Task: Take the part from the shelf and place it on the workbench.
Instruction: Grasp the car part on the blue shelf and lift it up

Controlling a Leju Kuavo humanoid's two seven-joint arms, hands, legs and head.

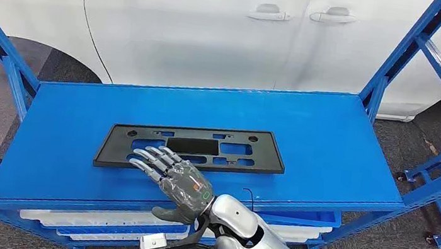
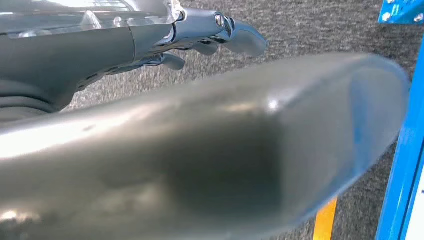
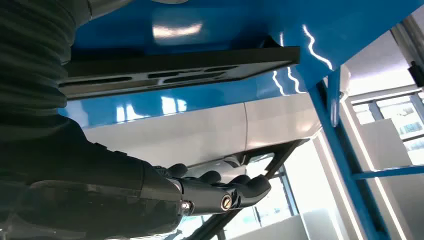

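Right hand (image 1: 182, 184) hovers flat above the blue shelf (image 1: 330, 138), fingers spread and holding nothing, tips over the near edge of the black part (image 1: 193, 147); part lies flat mid-shelf; a white car (image 1: 217, 29) stands behind.

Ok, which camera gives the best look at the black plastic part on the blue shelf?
The head view: it shows the whole black part flat on the blue shelf, with the right robot hand over its near edge. The right wrist view catches only its edge. The left wrist view faces the floor.
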